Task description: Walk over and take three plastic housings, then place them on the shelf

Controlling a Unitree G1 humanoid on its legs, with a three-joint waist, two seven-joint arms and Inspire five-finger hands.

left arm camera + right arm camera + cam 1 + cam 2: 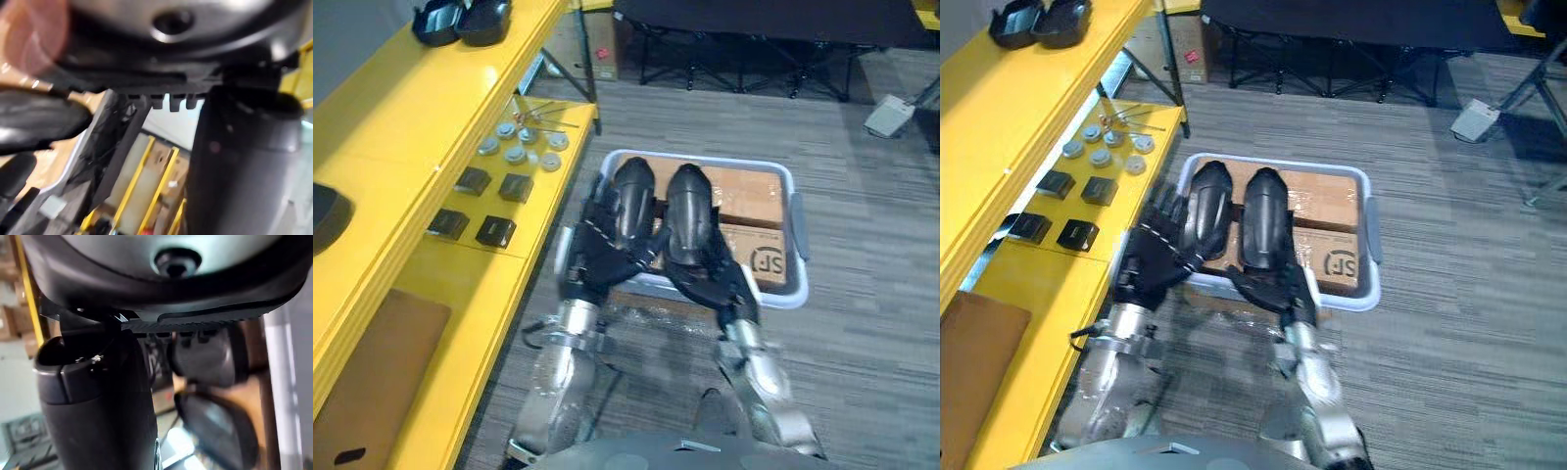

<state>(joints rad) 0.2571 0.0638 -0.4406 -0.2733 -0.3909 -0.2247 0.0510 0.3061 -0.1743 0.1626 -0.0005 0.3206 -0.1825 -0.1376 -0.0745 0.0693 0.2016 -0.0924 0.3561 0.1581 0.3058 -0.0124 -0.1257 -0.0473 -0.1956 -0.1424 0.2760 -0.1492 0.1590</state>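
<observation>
Grey carpet runs beside the yellow shelf. You see the left housing lying beside the left hand, fingers open along its side. The right housing lies just beside it by the right hand, fingers open near its lower end (partly hidden). Both lie in a grey bin holding cardboard boxes. Two shelved housings rest on the top level.
</observation>
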